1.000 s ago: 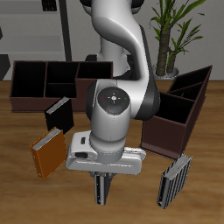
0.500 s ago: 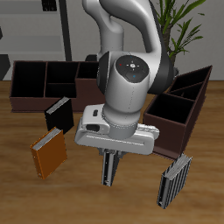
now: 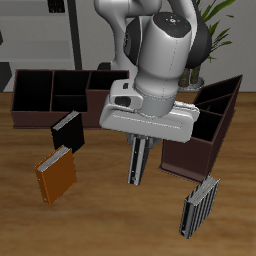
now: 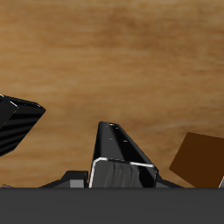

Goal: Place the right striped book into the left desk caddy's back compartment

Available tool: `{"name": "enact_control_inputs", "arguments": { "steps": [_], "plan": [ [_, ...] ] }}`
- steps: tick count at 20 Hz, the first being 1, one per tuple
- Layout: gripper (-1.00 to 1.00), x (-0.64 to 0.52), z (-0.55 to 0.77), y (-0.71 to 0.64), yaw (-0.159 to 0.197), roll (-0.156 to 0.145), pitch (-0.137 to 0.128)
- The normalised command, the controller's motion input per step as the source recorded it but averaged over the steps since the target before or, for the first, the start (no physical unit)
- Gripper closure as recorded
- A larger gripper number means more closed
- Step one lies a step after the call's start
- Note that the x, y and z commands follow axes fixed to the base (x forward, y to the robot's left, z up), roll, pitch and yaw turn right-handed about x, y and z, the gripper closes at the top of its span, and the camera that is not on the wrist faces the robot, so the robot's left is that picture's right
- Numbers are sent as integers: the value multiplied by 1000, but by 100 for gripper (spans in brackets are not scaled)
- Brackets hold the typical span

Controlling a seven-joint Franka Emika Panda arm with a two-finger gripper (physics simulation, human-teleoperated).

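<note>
A wooden table (image 3: 100, 215) fills your view, with shelving and a potted plant (image 3: 205, 30) behind it. Nearest the front edge, the lighter finely striped book (image 3: 200, 205) stands upright, with the orange book (image 3: 56, 175) at the table's other side. Between them, lifted clear of the wood, the right striped book (image 3: 139, 160) hangs upright from your gripper (image 3: 142, 140), which is clenched on its upper end; the wrist camera shows its dark glossy cover (image 4: 121, 157) close below the fingers. Just beside it stands the left desk caddy (image 3: 205, 125), its sloping back compartment (image 3: 222, 100) farther back. A black book (image 3: 67, 131) leans near the wide caddy (image 3: 60, 95) at the rear.
</note>
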Motion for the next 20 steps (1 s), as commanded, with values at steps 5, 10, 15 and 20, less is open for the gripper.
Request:
{"name": "enact_control_inputs", "arguments": {
  "steps": [5,10,15,20],
  "plan": [
    [100,-308,370,-4,-7,-13,-54],
    [100,-273,280,-23,6,-8,-42],
    [100,-533,474,49,-10,-18,-54],
    [100,-452,307,105,-27,-24,-16]
  ]
}}
